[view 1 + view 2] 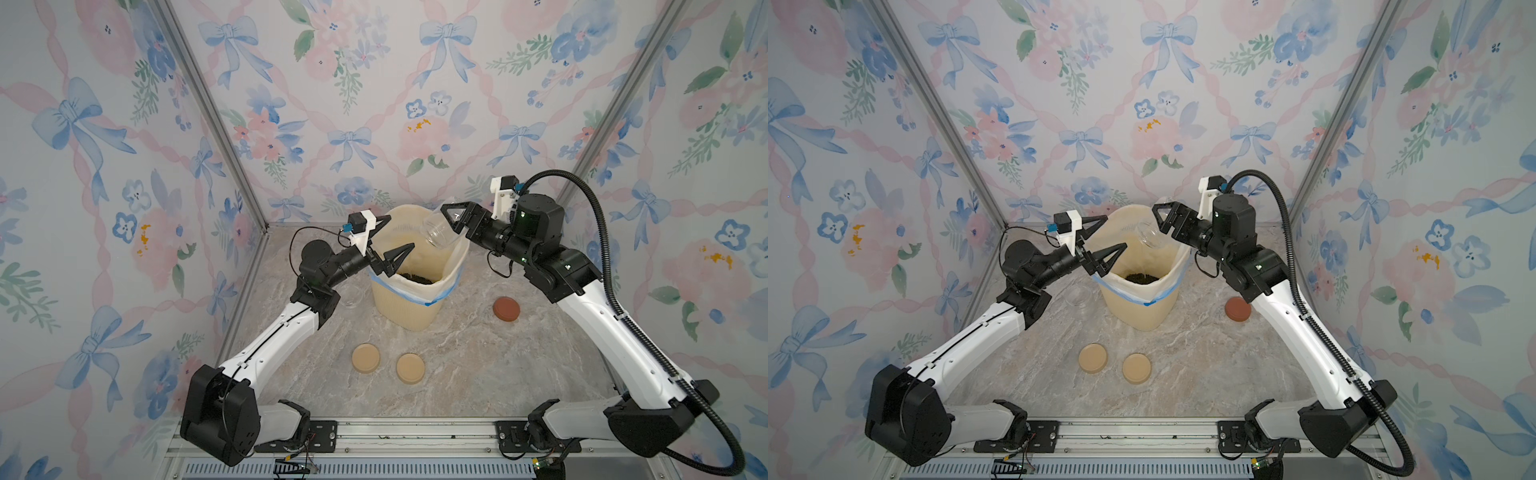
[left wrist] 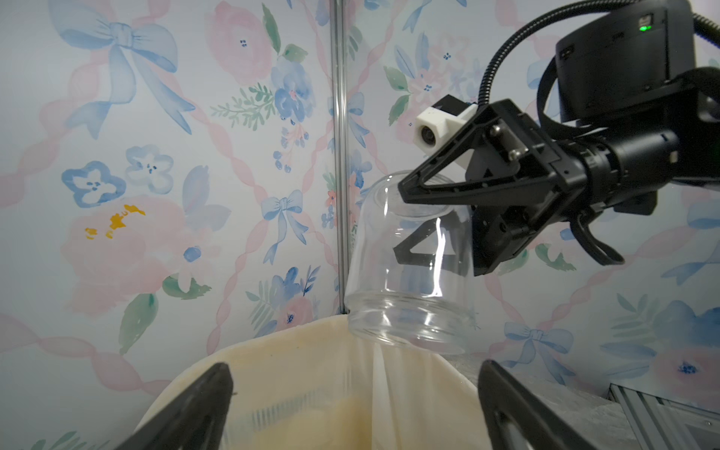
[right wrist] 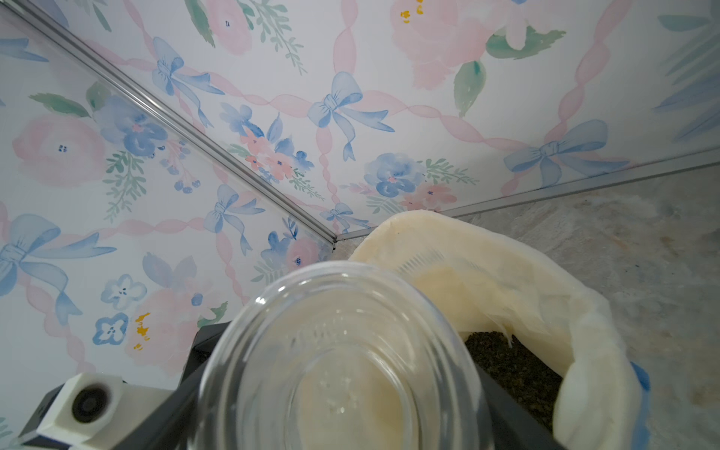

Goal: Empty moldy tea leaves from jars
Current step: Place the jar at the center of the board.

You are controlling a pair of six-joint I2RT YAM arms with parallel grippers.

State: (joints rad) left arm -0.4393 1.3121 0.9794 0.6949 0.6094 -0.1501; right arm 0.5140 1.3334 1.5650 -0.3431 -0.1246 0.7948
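Note:
A clear glass jar [image 1: 436, 230] [image 1: 1149, 235] hangs tipped, mouth down, over the far right rim of the cream bin [image 1: 403, 307]. My right gripper [image 1: 442, 224] [image 2: 399, 220] is shut on its body. In the right wrist view the jar [image 3: 339, 358] looks clear, with nothing dark inside. Moldy tea leaves [image 1: 415, 277] [image 3: 510, 362] lie in a dark heap in the bin's white liner. My left gripper [image 1: 401, 232] [image 2: 354, 366] hovers open over the bin's left rim, holding nothing. Another clear jar [image 1: 353, 297] stands on the table behind my left arm, partly hidden.
Two tan lids [image 1: 366, 358] [image 1: 410, 367] lie flat on the marble table in front of the bin. A reddish-brown lid [image 1: 506, 308] lies to its right, near my right arm. Floral walls close in at the back and on both sides.

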